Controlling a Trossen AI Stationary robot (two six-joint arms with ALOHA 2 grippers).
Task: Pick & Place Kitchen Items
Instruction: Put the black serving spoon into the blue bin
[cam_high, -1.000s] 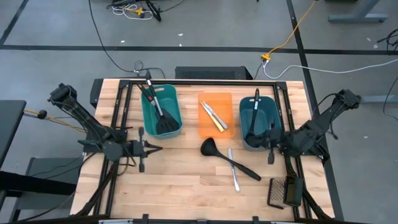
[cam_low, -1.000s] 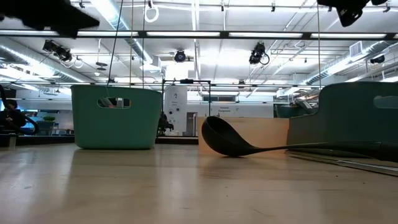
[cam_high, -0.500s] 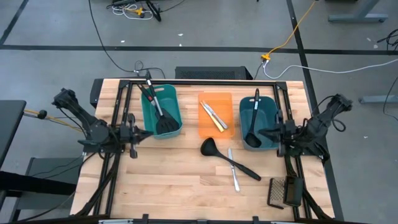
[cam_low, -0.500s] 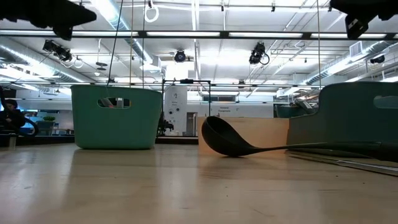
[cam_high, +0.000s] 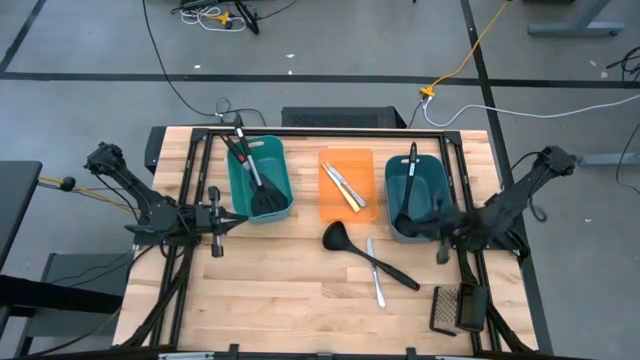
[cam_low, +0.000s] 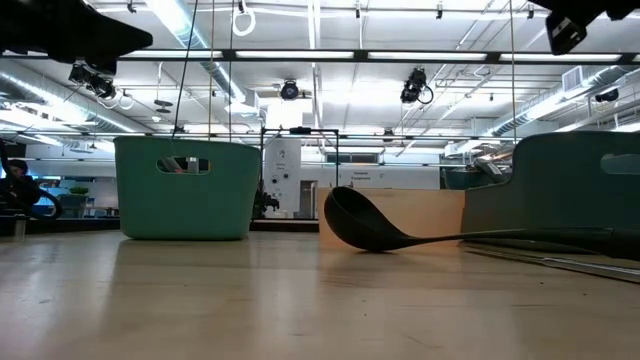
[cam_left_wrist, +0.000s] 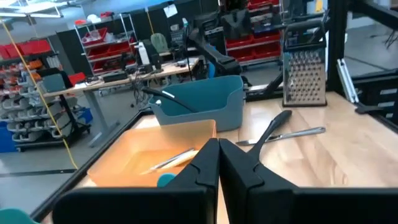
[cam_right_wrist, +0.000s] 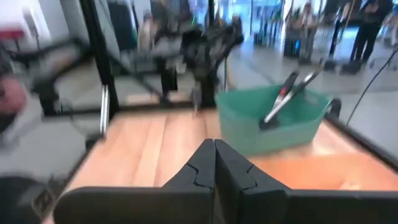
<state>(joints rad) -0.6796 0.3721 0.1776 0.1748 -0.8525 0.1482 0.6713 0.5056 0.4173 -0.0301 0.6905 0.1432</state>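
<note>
Black ladle (cam_high: 369, 254) lies on the wooden counter (cam_high: 290, 290), beside 1 silver knife (cam_high: 375, 273). Both the left gripper (cam_left_wrist: 217, 163) and the right gripper (cam_right_wrist: 214, 163) are closed and hold nothing.

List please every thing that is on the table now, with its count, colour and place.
tubs: 2, teal; left one holds black utensils, right one holds a black ladle
tray: 1, orange, between the tubs
slim knives: 2, silver and yellow, on the tray
ladle: 1, black, on bare wood at centre
knife: 1, silver, beside that ladle
grater: 1, dark, near right corner
left pincer: shut, left edge
right pincer: shut, beside right tub
</note>
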